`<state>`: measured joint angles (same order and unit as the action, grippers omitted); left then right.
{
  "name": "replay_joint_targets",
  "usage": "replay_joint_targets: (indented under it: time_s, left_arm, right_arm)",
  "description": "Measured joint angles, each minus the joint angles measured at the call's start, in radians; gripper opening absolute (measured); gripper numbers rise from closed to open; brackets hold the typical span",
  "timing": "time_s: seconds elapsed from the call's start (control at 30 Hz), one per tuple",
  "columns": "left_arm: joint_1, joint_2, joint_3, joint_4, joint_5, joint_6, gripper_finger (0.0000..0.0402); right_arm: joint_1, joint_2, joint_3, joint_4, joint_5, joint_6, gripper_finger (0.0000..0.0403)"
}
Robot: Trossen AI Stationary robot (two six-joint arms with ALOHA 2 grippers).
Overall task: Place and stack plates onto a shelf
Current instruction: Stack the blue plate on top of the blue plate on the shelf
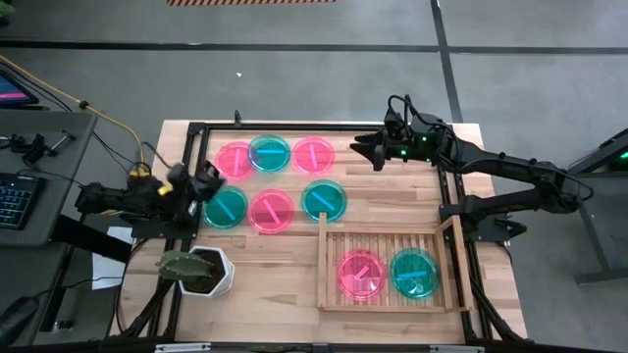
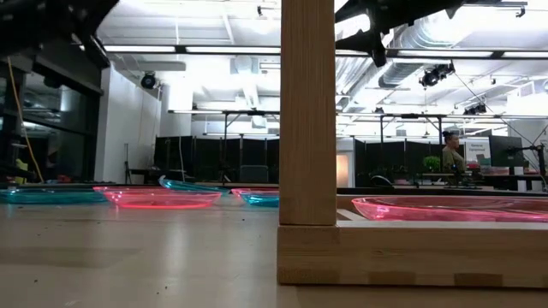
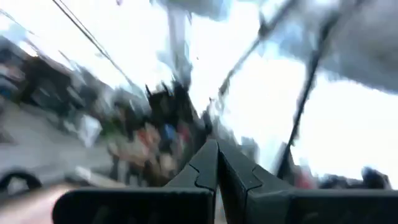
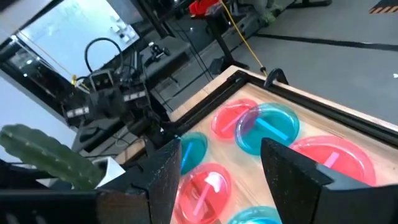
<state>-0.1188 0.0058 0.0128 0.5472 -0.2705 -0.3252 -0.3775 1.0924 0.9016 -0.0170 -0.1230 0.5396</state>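
Overhead, six plates (image 1: 274,181) lie along the table's (image 1: 392,191) far edge and two sit inside the shelf (image 1: 390,267) near its front-right corner, while the right wrist view shows the right gripper (image 4: 214,165) half open and empty above them, and the left wrist view the left gripper (image 3: 217,163) pinched closed on nothing.

Bare shelf (image 1: 330,245) slats behind two plates; plant pot (image 1: 208,272) far left.
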Motion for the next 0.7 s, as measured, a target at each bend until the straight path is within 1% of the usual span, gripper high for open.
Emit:
replay_joint_targets:
  time_s: [0.07, 0.13, 0.2, 0.3, 0.37, 0.43, 0.53, 0.63, 0.7]
  left_arm:
    - [0.001, 0.017, 0.01, 0.067, -0.134, -0.038, 0.0]
    - [0.001, 0.045, 0.046, 0.018, -0.229, -0.101, 0.0002]
    - [0.011, 0.103, 0.111, -0.074, -0.275, -0.151, 0.001]
    - [0.05, 0.23, 0.235, -0.248, -0.317, -0.232, 0.0033]
    - [0.091, 0.324, 0.329, -0.38, -0.324, -0.282, 0.0054]
    - [0.147, 0.415, 0.423, -0.546, -0.323, -0.358, 0.0077]
    - [0.242, 0.544, 0.519, -0.779, -0.301, -0.49, 0.011]
    - [0.348, 0.656, 0.548, -0.914, -0.215, -0.647, 0.0138]
    - [0.418, 0.726, 0.547, -0.939, -0.116, -0.698, 0.0153]
  right_arm:
    - [0.0, 0.0, 0.0, 0.001, 0.0, 0.011, 0.0205]
    - [0.0, 0.0, 0.0, 0.005, 0.0, 0.024, 0.0205]
    - [0.0, 0.0, 0.0, 0.004, 0.0, 0.029, 0.0205]
    - [0.0, 0.0, 0.0, 0.004, 0.0, 0.029, 0.0205]
    - [0.0, 0.0, 0.0, 0.003, 0.0, 0.027, 0.0205]
    - [0.0, 0.0, 0.0, 0.003, 0.001, 0.019, 0.0205]
    - [0.0, 0.0, 0.0, -0.002, 0.001, 0.0, 0.0205]
    - [0.0, 0.0, 0.0, -0.019, 0.001, -0.016, 0.0205]
    - [0.0, 0.0, 0.0, -0.039, 0.001, -0.022, 0.0205]
